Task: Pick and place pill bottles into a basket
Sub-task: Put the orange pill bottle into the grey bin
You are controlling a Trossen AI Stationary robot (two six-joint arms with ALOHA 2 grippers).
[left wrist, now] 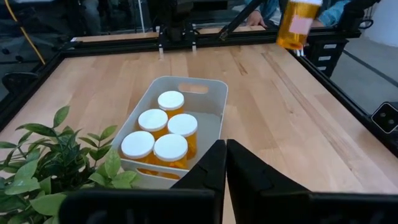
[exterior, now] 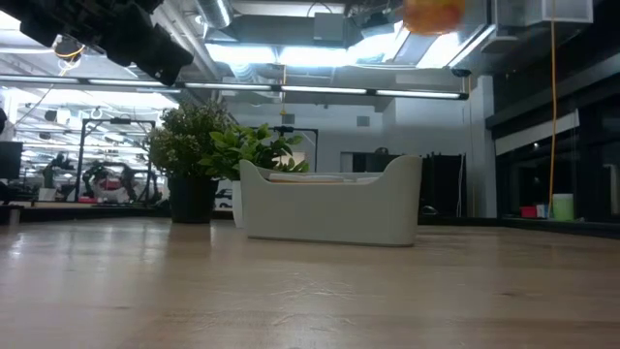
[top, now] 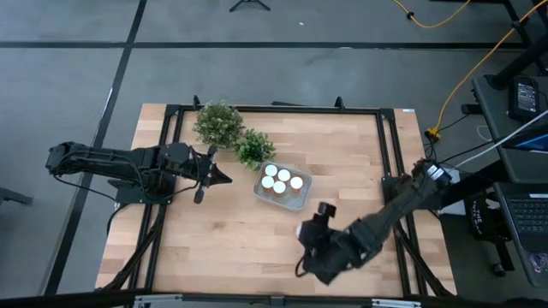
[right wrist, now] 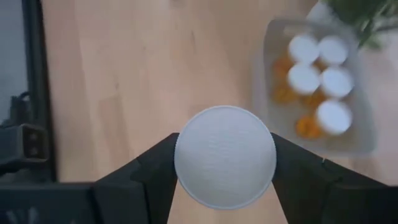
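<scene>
The pale basket [top: 300,198] stands at the table's middle and holds several orange pill bottles [top: 280,180] with white caps, standing upright; it also shows in the left wrist view [left wrist: 211,93]. My right gripper [right wrist: 225,163] is shut on one more pill bottle [right wrist: 225,155], high above the table, nearer the table's near right than the basket [right wrist: 364,134]. That bottle shows orange in the low view [exterior: 433,15] and in the left wrist view [left wrist: 296,25]. My left gripper [left wrist: 225,163] is shut and empty, just left of the basket [top: 224,178]. My right gripper pinches the pill bottle between its two fingers [right wrist: 152,165], on two opposite sides at its cap end [right wrist: 186,155]. The round white cap hides the exact place of contact. The fingers point down from above. The bottle hangs upright, lifted clear, well above the table.
Two green potted plants [top: 218,122] [top: 253,147] stand close behind the basket's far left side, one next to my left gripper [left wrist: 62,162]. Bare wood lies at the table's near side [top: 240,248] and right [top: 351,162]. A black frame [top: 390,145] runs along the table's edges.
</scene>
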